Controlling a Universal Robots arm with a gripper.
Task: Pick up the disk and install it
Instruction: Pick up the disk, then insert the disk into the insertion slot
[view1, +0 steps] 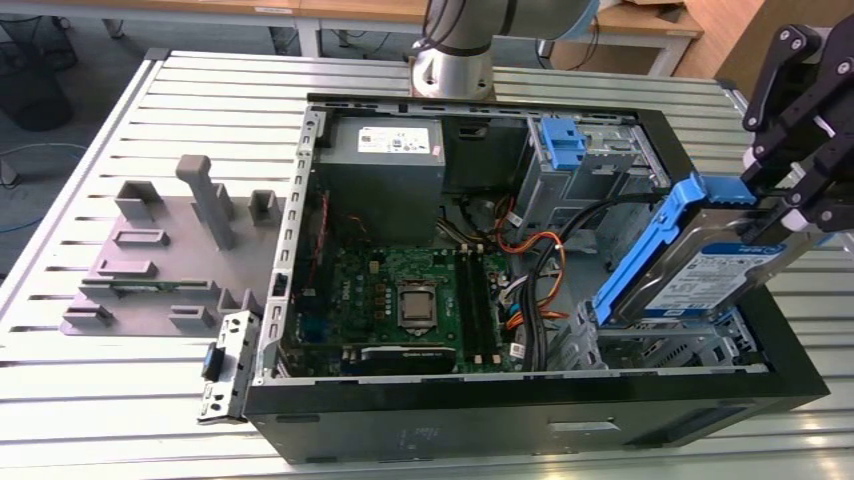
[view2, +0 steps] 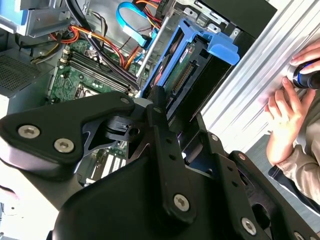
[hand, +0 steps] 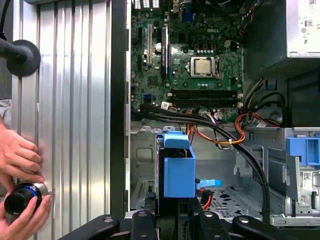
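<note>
Closest in the exterior view, the black front wall of an open computer case (view1: 534, 415), lying on its side on a slatted metal table (view1: 134, 420). Just behind that wall, in the corner at the exterior view's right, a bare metal drive cage (view1: 667, 345). Above the cage, pinched firmly at its upper end between the narrow black fingers of the gripper (view1: 794, 212), the disk (view1: 694, 270). Held steeply tilted, with the blue bracket along its upper edge, the white-and-blue label showing, and the lower end dipping toward the cage; contact with the cage impossible to judge. Outside the case wall beside that corner, in the first wrist view, a person's hand (hand: 20, 160) resting on the table, closed around a dark round knob (hand: 22, 197) with a blue ring. Farther in, flat on the case floor, a green motherboard (view1: 400, 300), crossed at its edge by orange and black cables (view1: 534, 270) running toward the cage. Beyond the board, against the far wall, a grey power supply (view1: 380, 150) with a white sticker, and beside it, toward the exterior view's right, a tall blue latch piece (view1: 563, 140) on a metal frame. Off to the exterior view's left of the case, a grey fixture tray (view1: 160, 260) with upright posts, on the table. Farthest back, behind the case, the silver arm base (view1: 451, 60).
</note>
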